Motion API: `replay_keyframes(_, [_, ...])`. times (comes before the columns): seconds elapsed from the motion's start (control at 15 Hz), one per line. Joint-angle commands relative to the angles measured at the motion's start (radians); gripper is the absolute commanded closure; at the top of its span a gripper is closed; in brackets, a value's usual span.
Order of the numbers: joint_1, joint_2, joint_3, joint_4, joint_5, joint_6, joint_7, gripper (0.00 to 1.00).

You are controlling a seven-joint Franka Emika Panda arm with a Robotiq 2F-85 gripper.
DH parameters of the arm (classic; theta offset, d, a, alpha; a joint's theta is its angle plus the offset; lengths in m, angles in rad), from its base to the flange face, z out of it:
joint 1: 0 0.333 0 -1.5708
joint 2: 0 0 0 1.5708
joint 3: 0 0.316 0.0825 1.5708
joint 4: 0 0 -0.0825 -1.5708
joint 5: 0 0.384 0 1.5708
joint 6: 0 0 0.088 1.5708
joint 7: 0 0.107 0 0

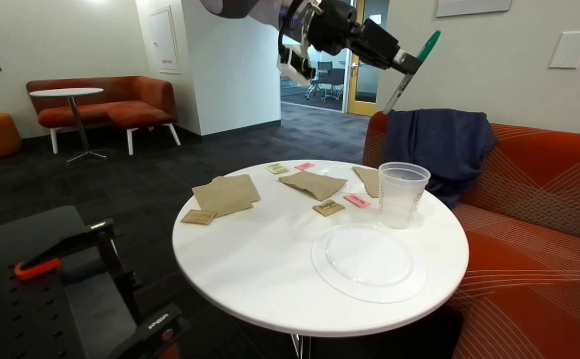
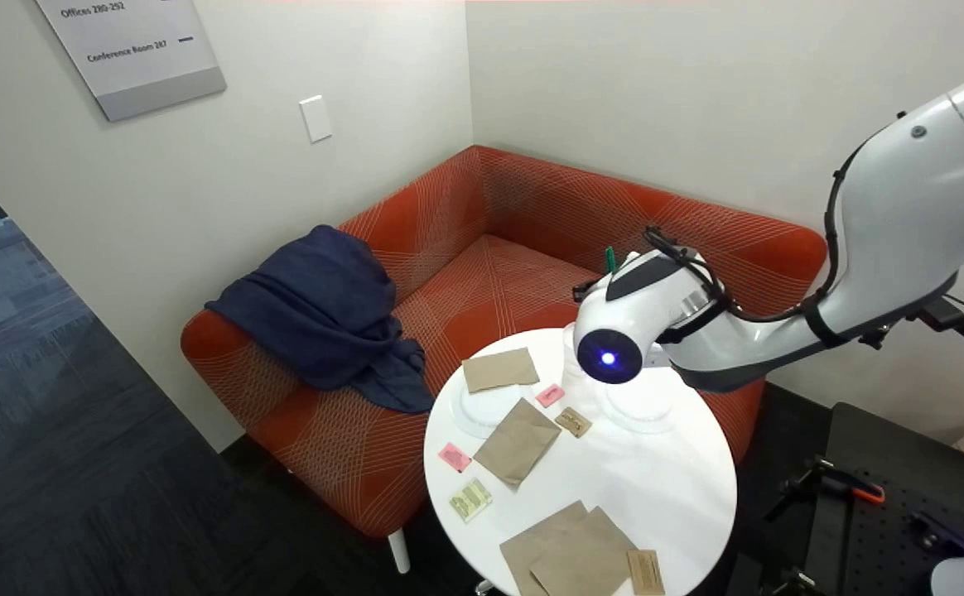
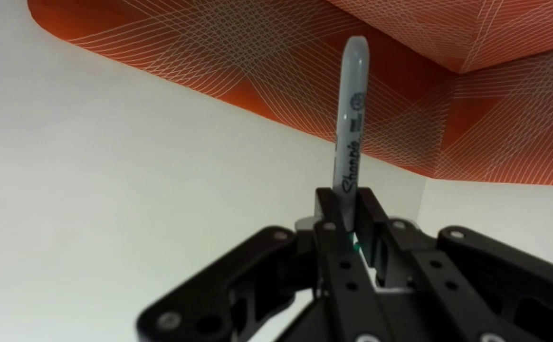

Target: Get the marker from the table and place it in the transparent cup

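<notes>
The marker, green cap and grey barrel, is held tilted in the air, with its cap [image 1: 428,45] upward and its barrel end pointing down. Its cap shows above the arm in an exterior view [image 2: 610,260]; its grey barrel [image 3: 351,109] shows in the wrist view. My gripper [image 1: 406,62] is shut on the marker near its middle; the jaws [image 3: 345,204] touch both sides of it. The transparent cup [image 1: 400,199] stands upright on the round white table [image 1: 250,279], below the gripper's height. In an exterior view, the arm partly hides the cup [image 2: 573,362].
A clear round plate [image 1: 369,262] lies in front of the cup; another clear plate [image 2: 478,406] lies partly under a napkin. Brown napkins [image 1: 227,194] and several small packets [image 1: 328,207] lie on the table. A red sofa [image 1: 544,209] with a dark blue cloth [image 1: 434,144] stands beside it.
</notes>
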Motion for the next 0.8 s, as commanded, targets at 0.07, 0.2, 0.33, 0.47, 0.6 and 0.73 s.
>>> replay_keyframes(0.07, [0.002, 0.068, 0.008, 0.061, -0.04, -0.075, 0.127, 0.96])
replay_keyframes(0.2, [0.002, 0.091, 0.008, 0.074, -0.051, -0.092, 0.169, 0.96])
replay_keyframes(0.33, [0.003, 0.112, 0.008, 0.082, -0.069, -0.109, 0.226, 0.96])
replay_keyframes(0.47, [0.005, 0.129, 0.007, 0.087, -0.086, -0.13, 0.294, 0.96])
replay_keyframes(0.6, [0.007, 0.15, 0.007, 0.095, -0.103, -0.16, 0.35, 0.96])
replay_keyframes(0.73, [-0.012, 0.133, 0.02, 0.073, -0.089, -0.134, 0.318, 0.96])
